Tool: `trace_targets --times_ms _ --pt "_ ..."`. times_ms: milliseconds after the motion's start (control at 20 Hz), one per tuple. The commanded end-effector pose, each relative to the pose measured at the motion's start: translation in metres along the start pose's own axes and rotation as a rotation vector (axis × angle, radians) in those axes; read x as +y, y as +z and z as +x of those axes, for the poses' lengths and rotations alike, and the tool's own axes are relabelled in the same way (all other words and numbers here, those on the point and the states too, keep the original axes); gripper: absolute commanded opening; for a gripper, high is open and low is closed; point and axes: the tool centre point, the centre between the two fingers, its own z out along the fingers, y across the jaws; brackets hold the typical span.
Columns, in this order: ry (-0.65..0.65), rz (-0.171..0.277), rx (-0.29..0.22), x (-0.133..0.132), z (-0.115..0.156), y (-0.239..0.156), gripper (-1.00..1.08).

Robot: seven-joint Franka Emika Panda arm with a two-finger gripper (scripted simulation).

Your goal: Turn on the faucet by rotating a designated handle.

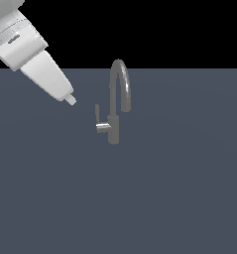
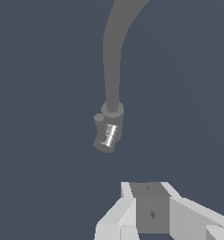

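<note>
A small grey faucet (image 1: 113, 130) stands upright on the dark floor, its gooseneck spout (image 1: 121, 74) arching over toward the exterior view's right. The handle (image 1: 97, 116), a thin lever on a short stub, sticks out of the body toward the exterior view's left. My gripper (image 1: 70, 99) hangs up and to the left of the handle, apart from it, tilted down toward it. It is shut and holds nothing. In the wrist view the faucet (image 2: 112, 110) is seen from above with the handle (image 2: 106, 137) beside it, and the gripper (image 2: 148, 187) is a short way off.
A flat dark blue-grey floor (image 1: 179, 198) spreads around the faucet. No other objects are in view.
</note>
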Motion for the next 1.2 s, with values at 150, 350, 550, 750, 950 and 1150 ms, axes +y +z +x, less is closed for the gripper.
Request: trace_targets --times_ms 150,350,550,750,950,1150 --pt "0.029 -0.013 0.018 -0.007 0.001 0.01 -1.0" --pt "0.064 -0.027 0.039 -0.014 0.002 0.021 -1.0" --pt "0.114 -0.046 0.071 -0.025 0.006 0.037 -1.0" --pt "0.173 -0.066 0.108 -0.037 0.011 0.054 -1.0" --pt "0.235 -0.086 0.147 -0.05 0.02 0.071 -1.0" --pt "0.29 -0.103 0.182 -0.06 0.028 0.084 -1.0"
